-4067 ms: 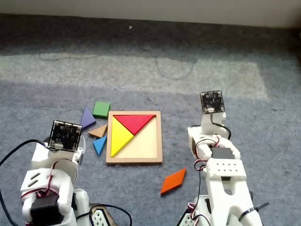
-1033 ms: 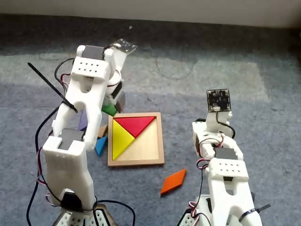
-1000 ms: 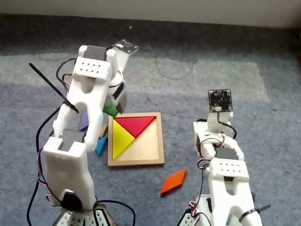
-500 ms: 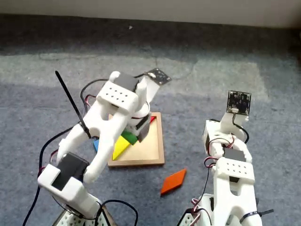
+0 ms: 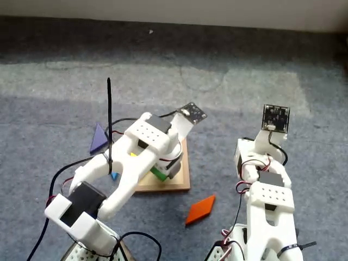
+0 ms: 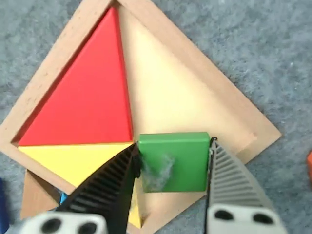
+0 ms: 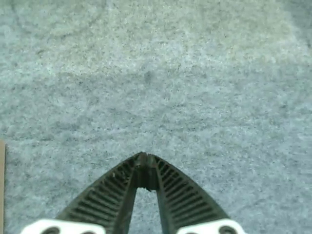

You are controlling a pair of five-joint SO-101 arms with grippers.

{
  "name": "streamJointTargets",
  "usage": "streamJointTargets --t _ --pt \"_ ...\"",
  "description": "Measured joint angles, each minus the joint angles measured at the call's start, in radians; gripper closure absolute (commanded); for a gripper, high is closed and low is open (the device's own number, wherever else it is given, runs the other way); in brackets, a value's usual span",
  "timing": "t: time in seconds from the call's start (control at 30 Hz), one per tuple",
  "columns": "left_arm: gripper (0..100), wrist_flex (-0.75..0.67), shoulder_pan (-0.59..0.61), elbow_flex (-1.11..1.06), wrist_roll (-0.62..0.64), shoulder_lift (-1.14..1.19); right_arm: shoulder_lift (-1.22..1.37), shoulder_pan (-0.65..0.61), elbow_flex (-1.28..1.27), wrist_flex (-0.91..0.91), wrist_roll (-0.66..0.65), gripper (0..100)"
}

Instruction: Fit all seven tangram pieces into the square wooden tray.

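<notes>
The square wooden tray [image 6: 235, 105] holds a red triangle [image 6: 83, 97] and a yellow triangle [image 6: 73, 158]. My left gripper [image 6: 171, 153] is shut on the green square [image 6: 171, 162], just where the two triangles meet, over the tray's bare floor. In the high view the left arm covers most of the tray [image 5: 183, 182], with the green square [image 5: 159, 173] under its wrist. The purple triangle [image 5: 98, 139] and a blue triangle [image 5: 113, 175] lie left of the tray. The orange parallelogram [image 5: 200, 209] lies near its front right corner. My right gripper [image 7: 145, 171] is shut over bare carpet.
Grey-blue carpet covers the whole work surface. The right arm [image 5: 266, 190] stays folded to the right of the tray, with open carpet beyond it and behind the tray. A black cable tie [image 5: 109, 119] sticks up from the left arm.
The left arm reached out from rest, took the green square from behind and left of the tray and carried it over the tray's near right part. The right arm shifted slightly right.
</notes>
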State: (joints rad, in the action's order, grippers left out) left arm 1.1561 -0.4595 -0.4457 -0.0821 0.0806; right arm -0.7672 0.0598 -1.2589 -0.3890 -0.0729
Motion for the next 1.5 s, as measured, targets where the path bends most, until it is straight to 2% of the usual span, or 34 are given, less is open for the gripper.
streamJointTargets --t 0.13,0.37,0.8,1.13,1.5 --pt "74 -0.061 -0.002 -0.025 0.006 0.0 0.0 0.0 0.0 0.0 0.0 99.2" --pt "74 -0.16 -0.002 -0.057 0.008 0.0 0.0 0.0 0.0 0.0 0.0 99.2" --pt "74 -0.133 0.02 -0.058 0.006 -0.015 0.0 0.0 0.0 0.0 0.0 99.2" --pt "74 -0.173 0.124 -0.058 -0.043 -0.015 0.0 0.0 0.0 0.0 0.0 99.2" --pt "74 -0.143 0.144 -0.058 -0.051 -0.058 0.0 0.0 0.0 0.0 0.0 99.2"
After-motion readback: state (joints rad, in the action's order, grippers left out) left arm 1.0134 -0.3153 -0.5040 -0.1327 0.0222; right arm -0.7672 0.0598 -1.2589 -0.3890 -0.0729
